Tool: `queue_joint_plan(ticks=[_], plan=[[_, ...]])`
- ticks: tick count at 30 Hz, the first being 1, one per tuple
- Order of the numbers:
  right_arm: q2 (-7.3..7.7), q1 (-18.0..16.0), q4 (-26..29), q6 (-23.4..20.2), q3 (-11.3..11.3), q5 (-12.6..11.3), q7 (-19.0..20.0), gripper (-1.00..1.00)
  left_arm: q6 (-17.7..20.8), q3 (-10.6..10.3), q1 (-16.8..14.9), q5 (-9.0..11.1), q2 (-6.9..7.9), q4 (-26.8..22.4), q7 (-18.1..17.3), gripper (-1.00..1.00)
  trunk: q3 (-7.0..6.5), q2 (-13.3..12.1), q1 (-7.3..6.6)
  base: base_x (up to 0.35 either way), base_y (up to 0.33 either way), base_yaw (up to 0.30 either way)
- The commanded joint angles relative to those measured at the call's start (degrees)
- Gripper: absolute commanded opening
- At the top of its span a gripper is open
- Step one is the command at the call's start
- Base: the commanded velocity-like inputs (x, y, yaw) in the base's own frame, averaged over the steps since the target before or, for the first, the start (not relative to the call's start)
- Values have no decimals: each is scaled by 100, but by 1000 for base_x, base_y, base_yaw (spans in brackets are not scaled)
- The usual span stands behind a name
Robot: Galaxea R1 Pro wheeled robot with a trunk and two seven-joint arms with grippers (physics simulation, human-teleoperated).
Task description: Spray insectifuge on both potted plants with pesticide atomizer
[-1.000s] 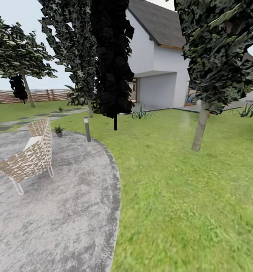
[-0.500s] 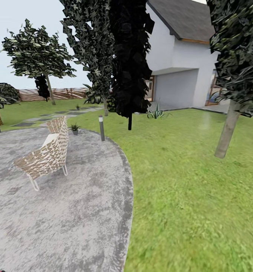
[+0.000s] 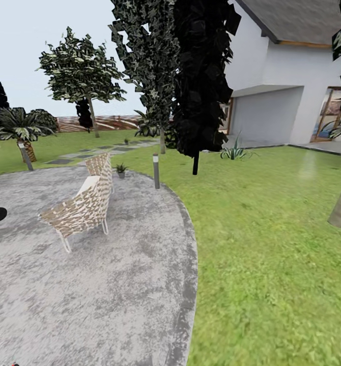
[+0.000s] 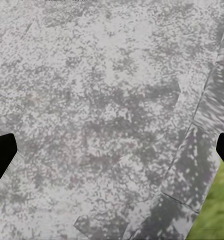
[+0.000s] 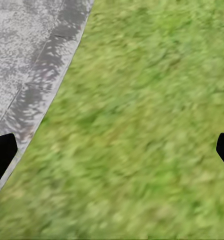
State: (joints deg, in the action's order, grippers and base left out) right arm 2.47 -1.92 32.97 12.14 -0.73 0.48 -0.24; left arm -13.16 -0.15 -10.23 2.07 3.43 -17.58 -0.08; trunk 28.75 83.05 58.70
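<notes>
Across the near left ground spreads the round grey patio, its curved kerb meeting the lawn on the right. On the patio stands a woven lounge chair; beyond it, at the far edge, a small potted plant sits just left of a grey bollard, presumably as border planting. Stepping stones lead toward the far fence; a white house rises at far right. My left gripper hangs over paving, my right gripper over grass beside the kerb: both have jaws spread wide with nothing between them, which suits travel. I can only just see the pesticide atomizer at the bottom-left edge of my head view, so I judge myself to be searching for it.
</notes>
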Motion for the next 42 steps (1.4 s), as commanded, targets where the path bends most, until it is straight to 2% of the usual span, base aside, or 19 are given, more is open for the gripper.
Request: queue_joint_plan(ticks=[1,25,42], plan=[[-1,-2,-1,17,-6,5,-2,100,-19,-3,-5,21,0,7,-2,100,11,2,3,339,0,253],[-1,-2,-1,17,-6,5,-2,100,-19,-3,-5,21,-4,5,-4,100,132,2,3,321,0,253],[-1,-2,-1,17,-6,5,-2,100,-19,-3,-5,21,-6,0,0,100,217,2,3,22,0,253]])
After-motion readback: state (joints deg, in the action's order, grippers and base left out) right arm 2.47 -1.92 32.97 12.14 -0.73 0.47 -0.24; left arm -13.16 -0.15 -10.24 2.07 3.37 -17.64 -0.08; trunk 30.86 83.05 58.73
